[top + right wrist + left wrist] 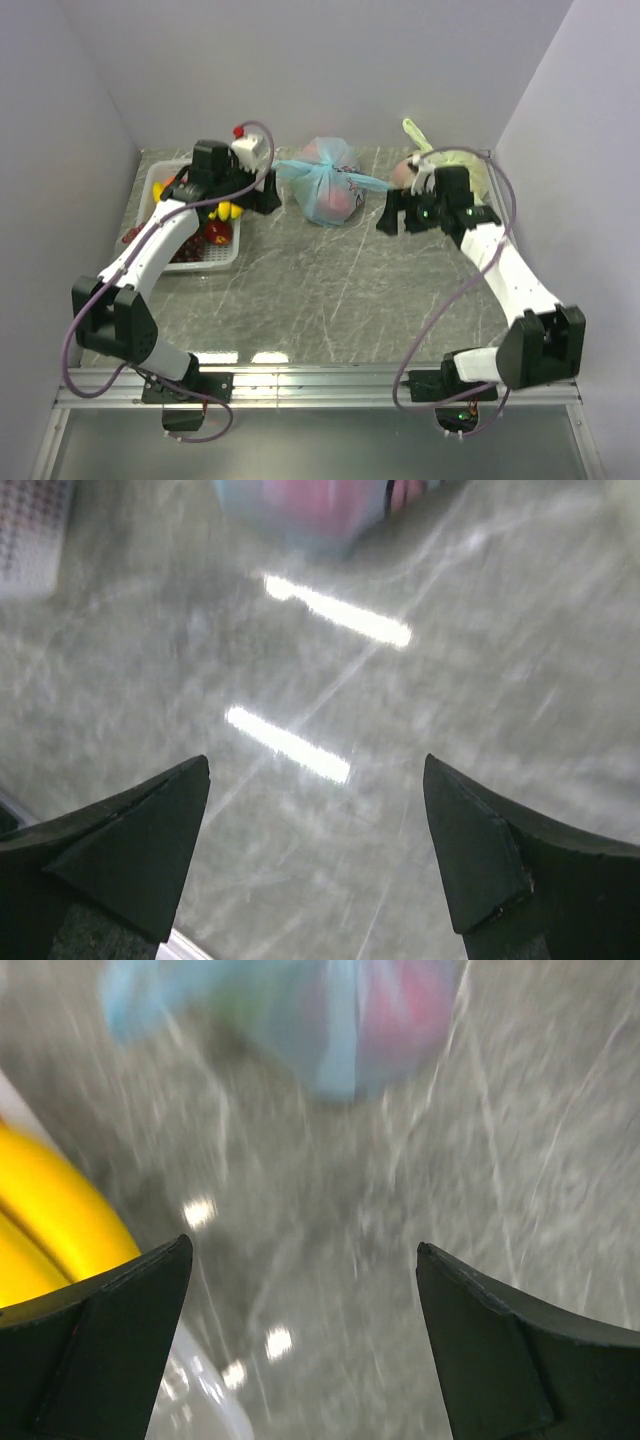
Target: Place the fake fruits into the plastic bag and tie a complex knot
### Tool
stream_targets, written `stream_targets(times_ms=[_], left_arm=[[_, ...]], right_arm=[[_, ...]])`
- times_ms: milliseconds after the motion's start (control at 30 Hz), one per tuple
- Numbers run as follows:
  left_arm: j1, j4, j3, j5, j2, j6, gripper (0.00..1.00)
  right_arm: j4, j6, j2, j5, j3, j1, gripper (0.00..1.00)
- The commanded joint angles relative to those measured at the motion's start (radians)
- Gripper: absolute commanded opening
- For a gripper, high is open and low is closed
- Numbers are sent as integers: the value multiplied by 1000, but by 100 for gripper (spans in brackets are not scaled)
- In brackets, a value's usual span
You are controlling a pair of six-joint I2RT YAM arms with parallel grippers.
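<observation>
The light-blue plastic bag point(328, 192) stands at the back middle of the table, with pink and green fruits showing through it. Its handle ears are bunched into a knot point(326, 166) with ends sticking out to both sides. My left gripper point(266, 196) is open and empty just left of the bag, which is blurred at the top of the left wrist view point(300, 1020). My right gripper point(391, 216) is open and empty to the bag's right. The bag sits at the top of the right wrist view point(300, 502). A yellow banana point(50, 1210) lies beside my left fingers.
A white basket point(226, 262) at the left holds a banana point(229, 210), a red fruit point(215, 232) and dark fruits. A pale yellow-green tied bag point(455, 165) sits at the back right behind my right arm. Walls close off the left, back and right.
</observation>
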Motion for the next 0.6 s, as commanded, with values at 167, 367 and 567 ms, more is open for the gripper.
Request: stream_targets(times_ms=[167, 367, 567], left_arm=[[-61, -27, -321, -101, -209, -41, 99], [-113, -13, -428, -239, -269, -54, 99], [-128, -10, -392, -254, -266, -68, 99]], right_arm=[[227, 22, -271, 80, -349, 46, 96], [262, 2, -359, 99, -506, 46, 98], [245, -10, -393, 80, -487, 46, 99]])
